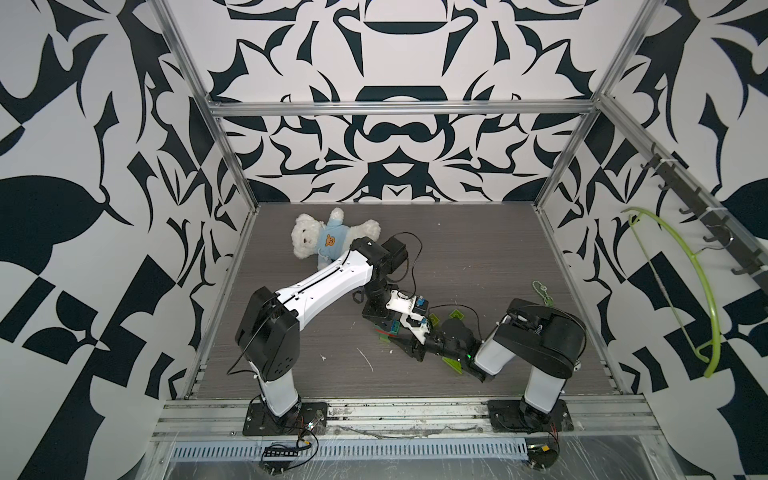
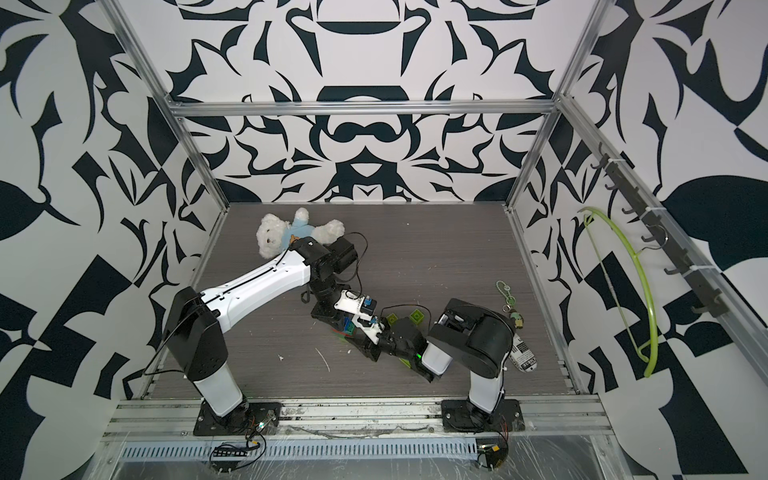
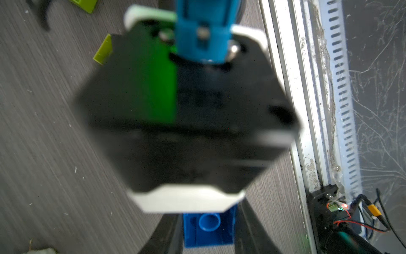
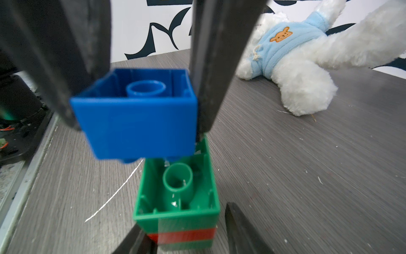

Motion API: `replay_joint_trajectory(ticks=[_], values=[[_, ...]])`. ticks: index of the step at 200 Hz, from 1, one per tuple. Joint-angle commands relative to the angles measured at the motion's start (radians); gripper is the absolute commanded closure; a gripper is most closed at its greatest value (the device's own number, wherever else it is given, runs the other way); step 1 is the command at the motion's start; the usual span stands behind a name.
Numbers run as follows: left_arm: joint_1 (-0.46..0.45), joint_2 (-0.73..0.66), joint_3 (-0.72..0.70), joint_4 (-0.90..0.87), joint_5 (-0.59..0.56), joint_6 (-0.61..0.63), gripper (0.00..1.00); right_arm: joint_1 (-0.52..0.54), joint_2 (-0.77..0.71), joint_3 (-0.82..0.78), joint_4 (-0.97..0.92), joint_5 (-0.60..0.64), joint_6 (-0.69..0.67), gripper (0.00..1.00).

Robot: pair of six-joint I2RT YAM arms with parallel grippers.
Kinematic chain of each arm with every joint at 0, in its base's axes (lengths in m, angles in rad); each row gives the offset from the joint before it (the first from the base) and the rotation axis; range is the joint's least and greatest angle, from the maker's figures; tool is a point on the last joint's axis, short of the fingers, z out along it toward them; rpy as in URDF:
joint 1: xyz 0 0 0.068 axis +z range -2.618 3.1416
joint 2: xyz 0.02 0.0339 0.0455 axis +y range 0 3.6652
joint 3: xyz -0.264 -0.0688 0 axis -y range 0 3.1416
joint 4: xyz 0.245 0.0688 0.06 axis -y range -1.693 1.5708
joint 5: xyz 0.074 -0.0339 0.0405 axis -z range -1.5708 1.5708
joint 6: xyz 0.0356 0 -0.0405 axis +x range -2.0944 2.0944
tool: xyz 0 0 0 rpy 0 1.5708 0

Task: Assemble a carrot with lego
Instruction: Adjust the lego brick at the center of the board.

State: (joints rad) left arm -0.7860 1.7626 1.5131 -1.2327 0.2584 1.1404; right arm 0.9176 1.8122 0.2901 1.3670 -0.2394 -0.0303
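Left claw (image 4: pixel 139 128) pinches blue brick (image 4: pixel 123 110) beside green-red stack (image 4: pixel 178 211), teddy bear (image 4: pixel 296 66) beyond.

A white teddy bear (image 1: pixel 320 241) in a pale blue jumper is seen lying on its back at the far left of the grey wood-grain surface (image 1: pixel 478 257); the orange bear face on its jumper is made out in the right wrist view (image 4: pixel 296 66). A green beaded keychain (image 2: pixel 503 287) is laid near the right edge, and just nearer the front a white item with black print (image 2: pixel 524 357) is partly hidden. White scuffs (image 1: pixel 365 359) are scattered over the front. A lime hanger (image 1: pixel 717 320) is hung from a dark hook rack (image 1: pixel 702 199) on the right wall. The walls (image 1: pixel 395 124) are covered in a black-and-white pattern.
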Motion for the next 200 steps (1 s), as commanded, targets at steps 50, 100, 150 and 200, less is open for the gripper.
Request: replay_joint_trajectory(ticks=[50,100,150,200], values=[[-0.008,0.041,0.036,-0.021,-0.006,0.022,1.00,-0.003,-0.025,-0.021,0.047,0.023,0.001,0.47],[-0.018,0.049,0.047,-0.037,-0.028,0.023,1.00,-0.004,0.002,0.005,0.049,0.000,0.014,0.47],[-0.030,0.053,0.034,-0.039,-0.050,0.025,1.00,-0.003,0.001,0.003,0.048,0.011,0.015,0.47],[-0.045,0.061,0.022,-0.037,-0.083,0.032,1.00,-0.003,0.006,0.006,0.049,0.009,0.019,0.47]])
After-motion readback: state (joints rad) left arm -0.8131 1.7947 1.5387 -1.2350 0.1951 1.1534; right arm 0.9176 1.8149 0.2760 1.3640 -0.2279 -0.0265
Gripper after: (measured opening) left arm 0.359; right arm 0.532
